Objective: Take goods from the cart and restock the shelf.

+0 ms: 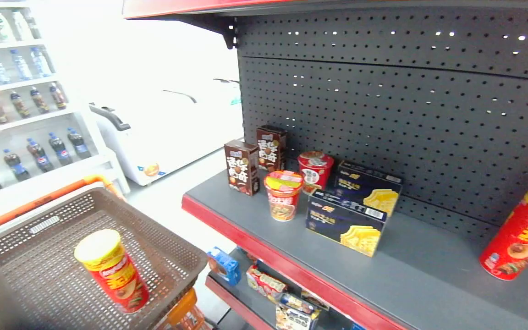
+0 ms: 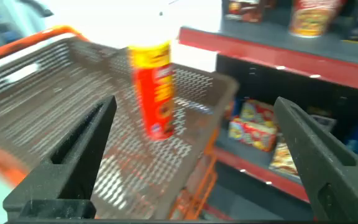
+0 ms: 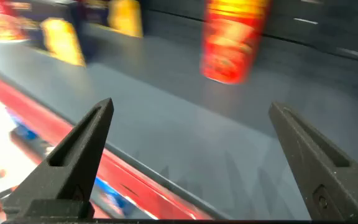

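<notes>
We see red-and-yellow cylindrical chip can (image 1: 110, 270) standing in brown perforated plastic cart basket (image 1: 25, 238), long axis near vertical, lid up. On grey metal shelf (image 1: 429, 275), second matching can (image 1: 523, 229) upright. Our left tool (image 2: 194, 102) spread, facing basket can; right tool (image 3: 191, 106) spread, facing shelf can.

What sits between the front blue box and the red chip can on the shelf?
Nothing: bare grey shelf board runs from the front blue box to the red chip can, as the head view shows.
</notes>
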